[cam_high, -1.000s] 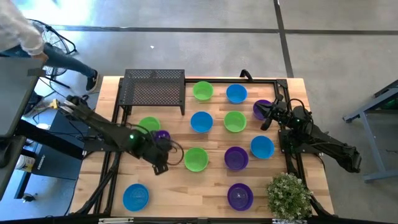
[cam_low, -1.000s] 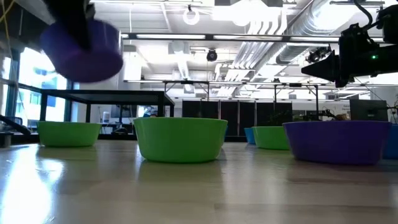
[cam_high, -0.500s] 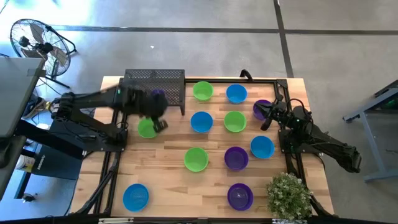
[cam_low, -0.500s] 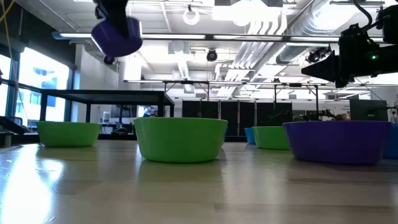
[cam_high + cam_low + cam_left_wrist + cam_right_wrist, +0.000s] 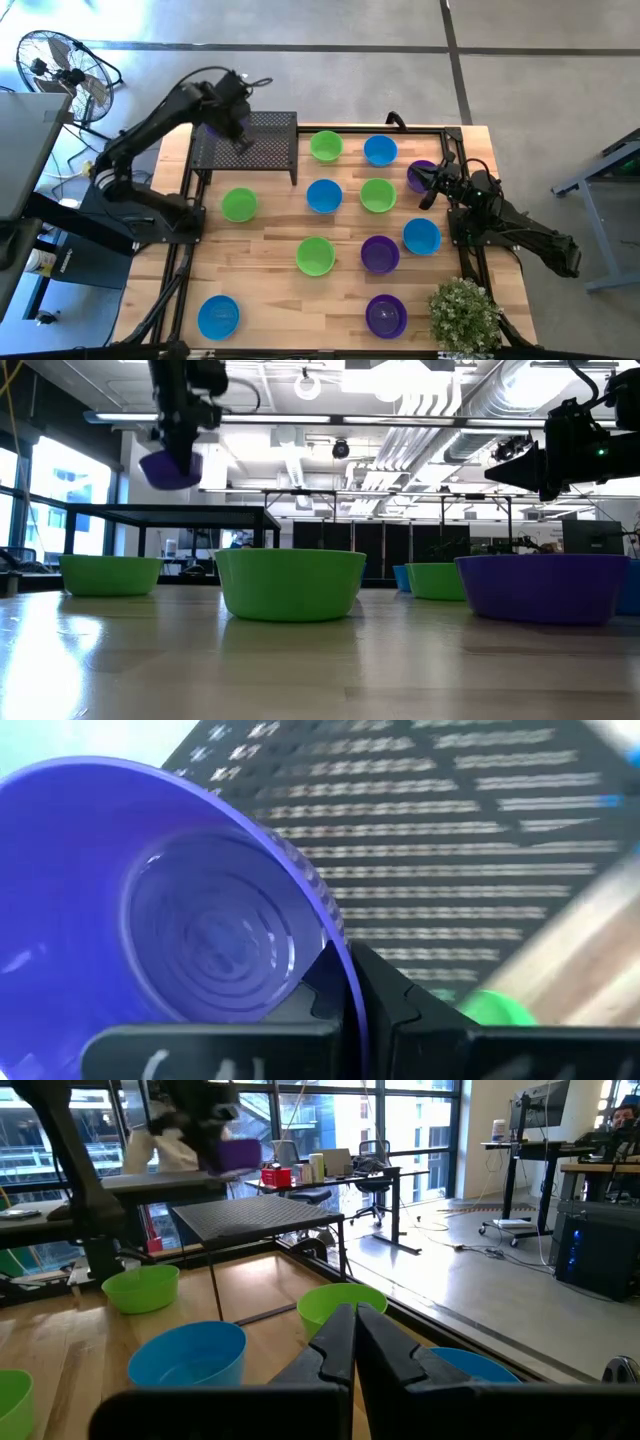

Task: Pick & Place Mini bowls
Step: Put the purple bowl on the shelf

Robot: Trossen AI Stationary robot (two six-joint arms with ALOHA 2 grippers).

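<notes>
My left gripper (image 5: 226, 126) is shut on a purple mini bowl (image 5: 200, 910), high above the left part of the black mesh rack (image 5: 250, 140); the bowl also shows in the low view (image 5: 170, 468). Several green, blue and purple mini bowls rest on their bases on the wooden table, among them a green one (image 5: 238, 205) near the rack and a purple one (image 5: 420, 173) at the far right. My right gripper (image 5: 355, 1342) is shut and empty, beside that far-right purple bowl (image 5: 432, 186). My left gripper pinches the purple bowl's wall at its rim (image 5: 338, 958), one finger (image 5: 385, 1005) outside the bowl and the other inside. The bowl is lifted clear above the rack and tilted, its open side toward the wrist.
A small potted plant (image 5: 465, 315) stands at the near right corner. The rack stands on thin legs at the far left of the table. A black frame (image 5: 462, 200) runs along the table's sides. A green mini bowl sits between the rack and the near-left blue bowl (image 5: 218, 316).
My left gripper has carried the purple bowl from above the middle left of the table up and toward the far edge, to above the rack's left part. The bowl has stayed in the hold. My right gripper has kept still.
</notes>
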